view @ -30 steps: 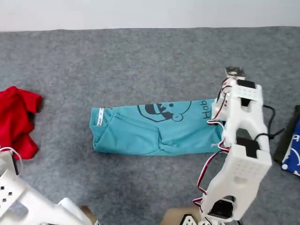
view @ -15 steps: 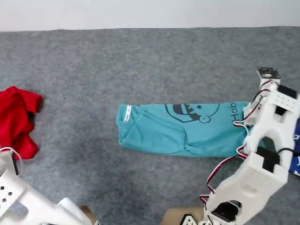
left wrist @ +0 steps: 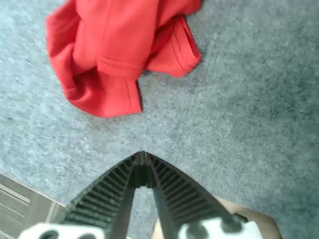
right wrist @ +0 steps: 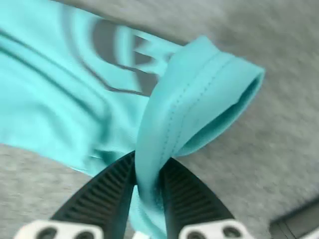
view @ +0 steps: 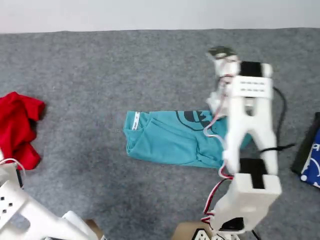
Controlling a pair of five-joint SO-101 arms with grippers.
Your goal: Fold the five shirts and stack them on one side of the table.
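Right fingers (right wrist: 107, 186) are pinched tight on a lifted hem fold of the teal shirt (view: 165, 140), which lies mid-tabletop (view: 100, 65). The right arm (view: 247, 120) stretches from the near edge across it. Left fingers (left wrist: 112, 186) are closed and empty, near the red shirt (view: 17, 125) at the left edge.

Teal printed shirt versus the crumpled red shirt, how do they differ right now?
The teal printed shirt lies folded in a long band mid-table; the red shirt is a crumpled heap near the edge. Teal carries a dark graphic; red looks plain. The right gripper pinches a teal hem; the left gripper is shut, apart from the red shirt. Both rest on the grey felt table.
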